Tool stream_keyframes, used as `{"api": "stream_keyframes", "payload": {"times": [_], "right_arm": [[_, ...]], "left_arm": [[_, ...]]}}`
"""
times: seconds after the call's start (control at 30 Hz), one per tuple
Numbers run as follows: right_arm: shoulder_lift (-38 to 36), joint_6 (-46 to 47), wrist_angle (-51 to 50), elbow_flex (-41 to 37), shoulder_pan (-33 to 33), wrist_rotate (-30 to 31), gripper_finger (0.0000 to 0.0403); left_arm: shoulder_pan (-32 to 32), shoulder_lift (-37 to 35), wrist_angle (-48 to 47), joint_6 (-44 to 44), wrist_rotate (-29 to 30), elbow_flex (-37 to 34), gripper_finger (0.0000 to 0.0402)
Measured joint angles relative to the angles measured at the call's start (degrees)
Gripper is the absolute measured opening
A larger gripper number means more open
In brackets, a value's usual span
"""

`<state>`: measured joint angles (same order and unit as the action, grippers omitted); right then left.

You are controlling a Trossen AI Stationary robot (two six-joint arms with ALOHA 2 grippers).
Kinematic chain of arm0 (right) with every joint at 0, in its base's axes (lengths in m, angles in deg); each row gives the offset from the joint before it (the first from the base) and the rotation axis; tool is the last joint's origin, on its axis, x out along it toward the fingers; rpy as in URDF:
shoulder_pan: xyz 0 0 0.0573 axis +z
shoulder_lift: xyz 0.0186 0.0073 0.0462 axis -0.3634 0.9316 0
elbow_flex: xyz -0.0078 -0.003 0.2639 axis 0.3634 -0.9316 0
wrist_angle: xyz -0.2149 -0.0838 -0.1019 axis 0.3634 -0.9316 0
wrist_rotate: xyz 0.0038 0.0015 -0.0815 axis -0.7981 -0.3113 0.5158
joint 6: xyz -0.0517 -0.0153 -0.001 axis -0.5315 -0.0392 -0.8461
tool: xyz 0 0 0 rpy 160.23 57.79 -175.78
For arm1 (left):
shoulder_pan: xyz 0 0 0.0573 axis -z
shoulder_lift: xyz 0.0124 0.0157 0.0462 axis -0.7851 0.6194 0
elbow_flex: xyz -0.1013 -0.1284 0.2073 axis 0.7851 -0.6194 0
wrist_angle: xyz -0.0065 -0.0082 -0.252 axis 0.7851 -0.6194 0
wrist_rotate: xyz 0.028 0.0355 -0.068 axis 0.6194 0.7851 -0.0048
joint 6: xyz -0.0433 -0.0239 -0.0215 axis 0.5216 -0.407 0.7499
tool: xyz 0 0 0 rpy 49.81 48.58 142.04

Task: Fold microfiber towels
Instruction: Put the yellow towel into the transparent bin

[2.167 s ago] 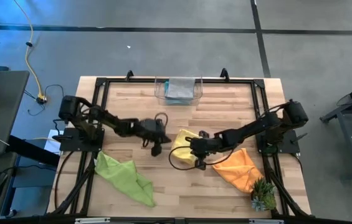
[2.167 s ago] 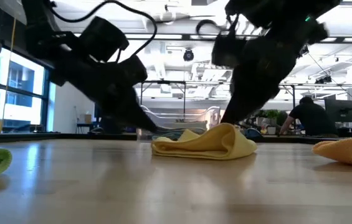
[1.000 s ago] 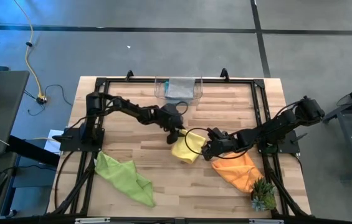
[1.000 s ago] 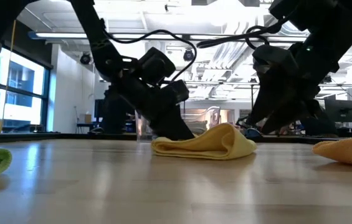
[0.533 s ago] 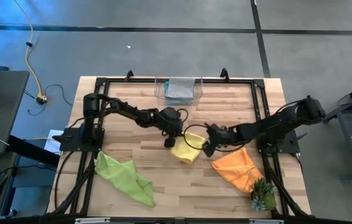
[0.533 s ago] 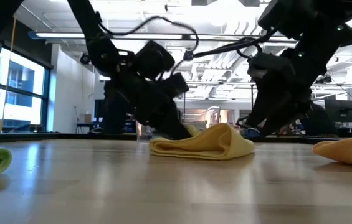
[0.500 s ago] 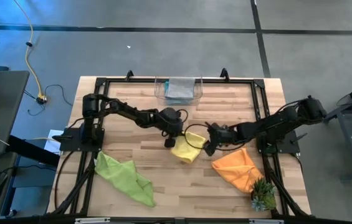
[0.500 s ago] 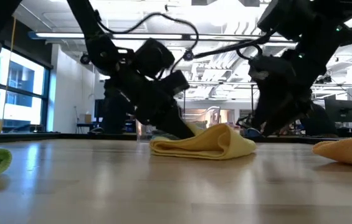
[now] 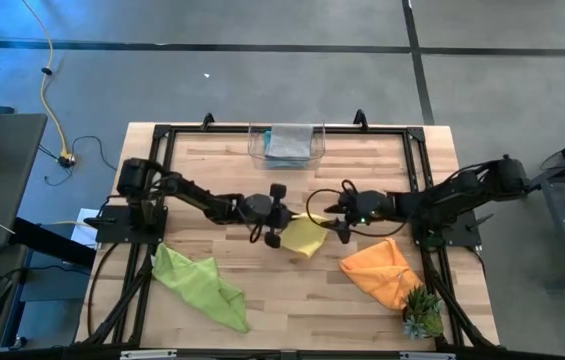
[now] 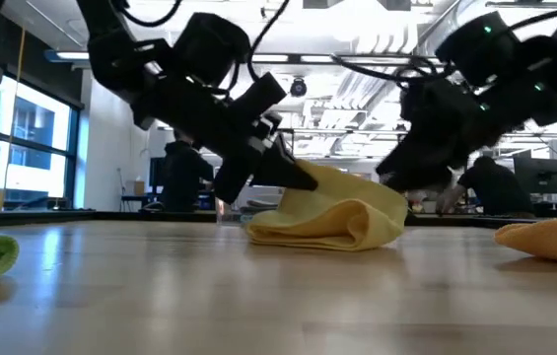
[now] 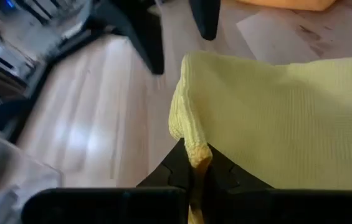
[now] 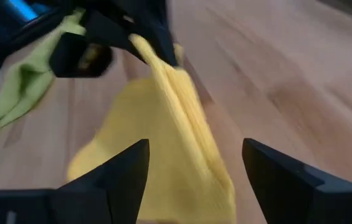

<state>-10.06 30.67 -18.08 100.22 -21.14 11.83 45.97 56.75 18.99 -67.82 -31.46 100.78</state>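
Pinching a corner of the yellow towel (image 9: 305, 236), the left gripper (image 9: 280, 222) is sitting clenched near table centre; the left wrist view is showing the yellow hem (image 11: 191, 149) squeezed between its two dark fingers, with the rest of the cloth spreading out beyond them. In the low view that corner is lifting off the wood while the remainder of the yellow towel (image 10: 342, 217) is lying bunched on the table (image 10: 258, 296).

Right gripper (image 9: 339, 222) is hovering just at the towel's 3 o'clock edge, fingers (image 12: 116, 177) spread wide and released, grasping nothing; its wrist view is looking across the yellow towel (image 12: 163, 143) toward the left gripper (image 12: 135, 34) holding the raised corner.

Other cloths, taking table centre as the dial's hub in the high view:
- lime green towel (image 9: 202, 286) is lying crumpled at about 7 o'clock, near the front left edge.
- orange towel (image 9: 382, 272) is lying bunched at about 4 o'clock, touching or nearly touching the small spiky plant (image 9: 422, 314) at the front right corner.
- clear bin (image 9: 285, 145) is standing at 12 o'clock on the far edge, with a grey-blue cloth (image 9: 287, 140) inside; exact colour hard to tell.

People are showing in the room behind the table in the low view.
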Motion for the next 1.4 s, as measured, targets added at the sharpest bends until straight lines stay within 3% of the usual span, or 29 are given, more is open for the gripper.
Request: {"api": "stream_keyframes", "payload": {"times": [0.27, 0.67, 0.8, 1.03, 1.23, 1.4], "right_arm": [[0.5, -17.1, -16.2, 10.3, -5.2, -5.9, 0.0248], [14.5, -23.0, -21.6, 21.4, -9.2, -22.0, 0.0244], [17.3, -23.7, -22.4, 23.3, -9.3, -24.2, 0.0198], [17.9, -25.5, -22.9, 23.9, -10.9, -23.8, 0.0017], [16.7, -24.2, -23.0, 24.0, -13.8, -23.4, 0.0006], [13.5, -25.4, -29.4, 27.9, -17.9, -24.1, 0.0004]], "left_arm": [[3.7, 0.0, 3.1, -7.7, 8.8, 0.0, 0.0002], [4.4, 0.0, 4.0, -9.8, 13.9, 0.0, 0.0001], [4.4, 0.0, 3.9, -10.5, 14.4, 0.1, 0.0001], [4.4, -0.9, 1.1, -6.0, 17.7, 0.1, 0.0037], [1.3, -10.0, -12.3, 5.4, 14.4, -1.8, 0.0103], [-4.7, -22.0, -14.1, 16.0, 4.0, -11.0, 0.0149]]}}
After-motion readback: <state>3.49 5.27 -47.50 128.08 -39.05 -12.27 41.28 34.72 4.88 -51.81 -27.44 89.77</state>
